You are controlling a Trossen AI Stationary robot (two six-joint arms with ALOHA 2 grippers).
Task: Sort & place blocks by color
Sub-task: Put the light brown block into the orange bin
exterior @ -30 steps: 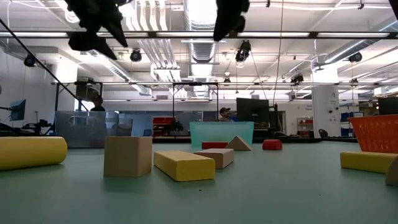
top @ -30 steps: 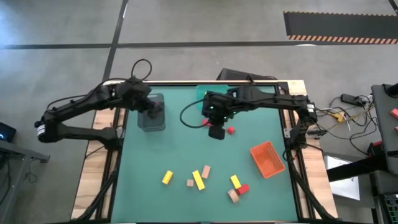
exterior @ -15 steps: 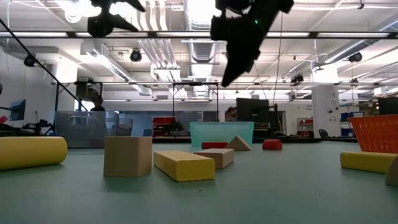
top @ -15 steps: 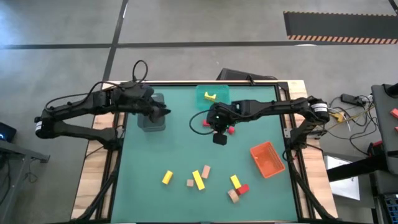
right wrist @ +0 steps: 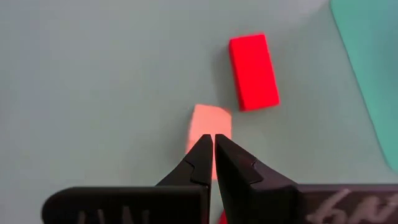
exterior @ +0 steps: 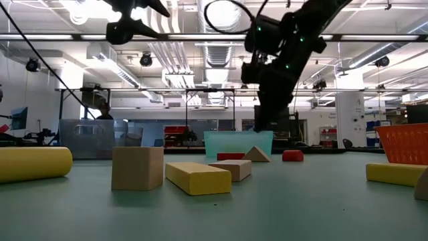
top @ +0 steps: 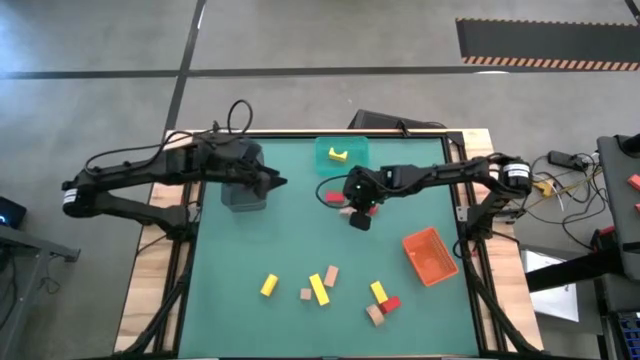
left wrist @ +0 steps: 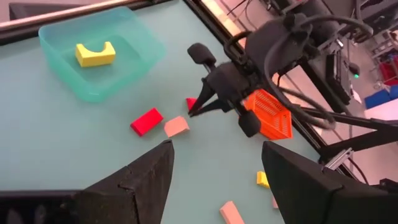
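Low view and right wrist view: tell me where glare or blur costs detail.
Low view: bright ceiling lights behind the arms turn the right end effector into a dark silhouette, and the nearest yellow block looks soft. Right wrist view: the shut end effector is sharp, while the tan block beneath looks slightly soft-edged beside the crisper red block.

green surface (top: 290,240) carries a grey bin (top: 243,192), teal bin (top: 342,153) and orange bin (top: 431,256); red, yellow and tan blocks (top: 322,287) lie scattered along the near side.
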